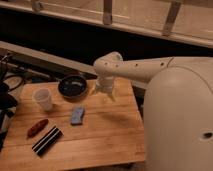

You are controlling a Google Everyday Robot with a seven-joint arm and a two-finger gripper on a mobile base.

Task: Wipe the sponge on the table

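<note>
The blue-grey sponge (77, 115) lies flat near the middle of the wooden table (102, 137). My gripper (103, 92) hangs from the white arm over the table's far right part, above and to the right of the sponge, not touching it. The gripper points down close to the dark bowl's right side. Nothing shows between the gripper and the sponge.
A dark round bowl (73, 86) sits at the table's back. A white cup (43, 99) stands to its left. A reddish-brown sausage-shaped thing (37, 128) and a black-and-white striped bar (47, 140) lie at the front left. My white body (180, 120) fills the right side.
</note>
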